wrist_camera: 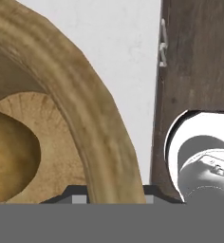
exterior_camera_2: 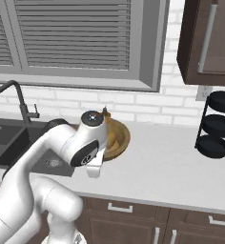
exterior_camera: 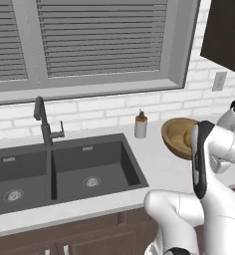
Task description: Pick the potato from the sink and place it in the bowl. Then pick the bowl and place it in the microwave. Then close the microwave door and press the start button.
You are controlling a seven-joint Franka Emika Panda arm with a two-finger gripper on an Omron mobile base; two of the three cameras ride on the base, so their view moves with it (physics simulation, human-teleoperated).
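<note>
The claw is straddling the wooden bowl's [wrist_camera: 92, 118] thick rim, seemingly clamped on it, with the potato [wrist_camera: 9, 156] lying inside the bowl beside the claw.

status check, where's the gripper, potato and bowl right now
Gripper down at the bowl rim, jaws astride it. Potato already inside bowl, sink empty. Soap bottle stands just left of bowl, apart.
</note>
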